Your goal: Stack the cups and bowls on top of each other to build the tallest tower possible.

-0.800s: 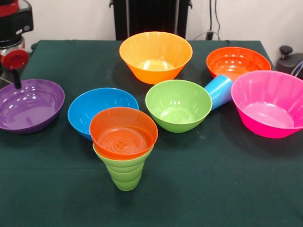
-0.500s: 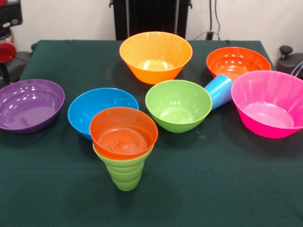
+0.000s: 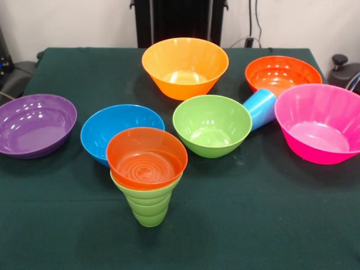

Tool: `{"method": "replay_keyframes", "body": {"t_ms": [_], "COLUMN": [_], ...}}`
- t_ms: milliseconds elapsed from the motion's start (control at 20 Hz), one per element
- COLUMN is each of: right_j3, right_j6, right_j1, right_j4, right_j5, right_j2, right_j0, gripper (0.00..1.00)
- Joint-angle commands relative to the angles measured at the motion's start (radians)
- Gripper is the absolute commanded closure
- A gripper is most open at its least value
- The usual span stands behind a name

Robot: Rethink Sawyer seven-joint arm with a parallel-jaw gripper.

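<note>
Front view only, and no arm or gripper shows anywhere in it, so whether the pincer is open or closed cannot be told. Count: seven bowls, two cups, all on the dark green table (image 3: 270,225). Bowls: purple bowl (image 3: 35,125) at the left edge, shallow and wide; blue bowl (image 3: 121,132) right of it; green bowl (image 3: 211,125) near centre; yellow-orange bowl (image 3: 185,67) at the far middle, a deep one; orange-red bowl (image 3: 283,74) at the far right; pink bowl (image 3: 320,123) at the right edge, in front of the orange-red one; small orange bowl (image 3: 146,157) sitting in the mouth of the lime green cup (image 3: 148,208). That cup stands upright near the front, stepped lower part visible, with the blue bowl just behind it. That is the only stack, two pieces high. The light blue cup (image 3: 261,108) lies tilted on its side between the green bowl and the pink bowl, its far end toward the orange-red bowl. All other bowls sit upright, mouths up, each singly on the cloth.
</note>
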Motion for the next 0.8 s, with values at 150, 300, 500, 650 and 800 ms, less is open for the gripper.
{"method": "replay_keyframes", "body": {"t_ms": [150, 300, 500, 650, 800], "right_j3": [0.055, 0.037, 0.019, 0.006, -0.009], "right_j6": [0.010, 0.026, 0.050, 0.070, 0.086], "right_j1": [0.010, 0.012, 0.016, 0.021, 0.021], "right_j4": [-0.056, -0.041, -0.022, -0.008, 0.006], "right_j5": [-0.012, 0.007, 0.019, 0.027, 0.045], "right_j2": [0.139, 0.137, 0.133, 0.124, 0.114], "right_j0": [0.066, 0.080, 0.098, 0.114, 0.131], "gripper": [0.00, 0.00, 0.00, 0.00, 0.00]}}
